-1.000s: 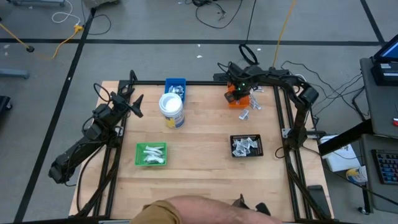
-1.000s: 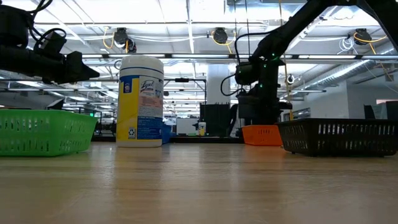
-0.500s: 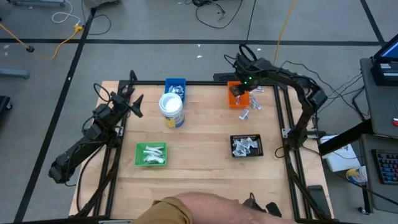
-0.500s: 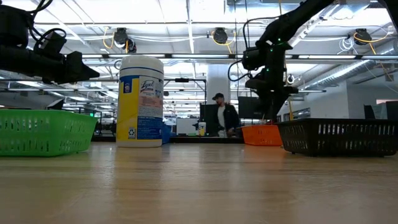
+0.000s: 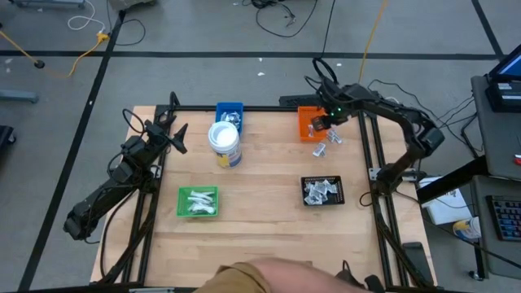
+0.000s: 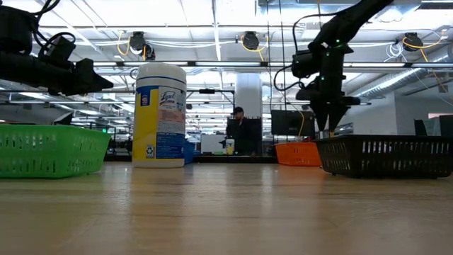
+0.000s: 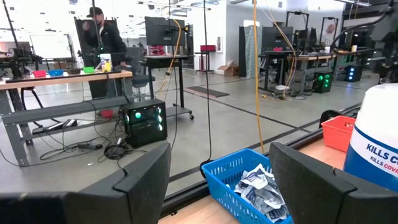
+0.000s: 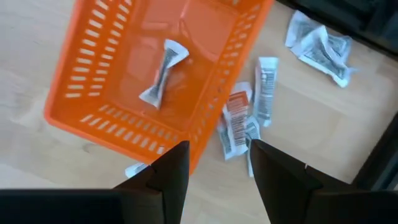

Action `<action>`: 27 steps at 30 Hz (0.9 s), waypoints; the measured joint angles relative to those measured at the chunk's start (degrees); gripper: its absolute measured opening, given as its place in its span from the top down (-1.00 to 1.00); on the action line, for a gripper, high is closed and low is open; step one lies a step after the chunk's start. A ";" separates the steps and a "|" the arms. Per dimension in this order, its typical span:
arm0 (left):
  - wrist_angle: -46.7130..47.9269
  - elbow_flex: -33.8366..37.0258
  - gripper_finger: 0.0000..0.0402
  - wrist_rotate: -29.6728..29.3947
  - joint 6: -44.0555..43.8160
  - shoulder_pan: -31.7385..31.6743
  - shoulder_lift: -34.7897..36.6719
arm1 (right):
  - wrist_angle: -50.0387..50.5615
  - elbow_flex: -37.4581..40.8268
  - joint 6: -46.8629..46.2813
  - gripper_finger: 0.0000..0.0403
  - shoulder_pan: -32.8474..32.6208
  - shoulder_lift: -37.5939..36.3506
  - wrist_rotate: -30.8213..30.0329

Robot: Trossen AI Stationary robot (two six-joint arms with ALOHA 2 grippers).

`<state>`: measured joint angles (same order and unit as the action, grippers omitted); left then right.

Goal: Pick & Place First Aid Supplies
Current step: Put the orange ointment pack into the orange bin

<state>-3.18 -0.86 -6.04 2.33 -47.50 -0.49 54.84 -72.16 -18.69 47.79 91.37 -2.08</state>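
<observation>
The first aid supplies are small white and silvery packets. One white wrapped piece (image 8: 163, 71) lies in the orange tray (image 8: 93, 74). Several loose packets (image 8: 236, 121) lie on the table beside that tray (image 5: 308, 124); others fill the black tray (image 5: 323, 190), the green tray (image 5: 199, 201) and the blue tray (image 7: 255, 186). My right gripper (image 8: 217, 168) hovers open and empty above the orange tray's right edge and the loose packets (image 5: 319, 149). My left gripper (image 7: 217, 180) waits open at the table's left side, held above the table and pointing at the blue tray.
A white cylindrical tub with a blue label (image 5: 225, 143) stands between the blue and green trays. A black frame rail (image 5: 366, 155) runs along the table's right side. A person's bare limb and tan clothing show at the near edge. Bare wood lies in the table's middle.
My right gripper has risen from low over the orange tray and moved toward the table's right edge, and now stands over the tray's right rim and the loose packets. The person at the near edge has shifted to the right.
</observation>
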 joint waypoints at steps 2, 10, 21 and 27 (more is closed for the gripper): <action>-0.02 0.00 -0.36 0.00 0.00 0.01 0.01 | -1.12 1.98 -0.07 0.20 0.22 -1.59 -0.94; -0.01 0.00 -0.36 0.00 0.00 0.01 0.01 | -5.62 8.21 -0.12 0.21 2.00 -4.97 -1.12; -0.02 0.00 -0.36 0.00 0.00 0.00 0.01 | -15.53 15.53 1.63 0.22 2.93 -4.98 -0.89; -0.02 0.00 -0.36 0.00 0.00 -0.01 0.01 | -18.74 18.49 2.30 0.28 2.90 -4.67 -0.88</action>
<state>-3.20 -0.86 -6.04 2.33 -47.51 -0.49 36.10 -53.67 -16.38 50.70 86.69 -2.96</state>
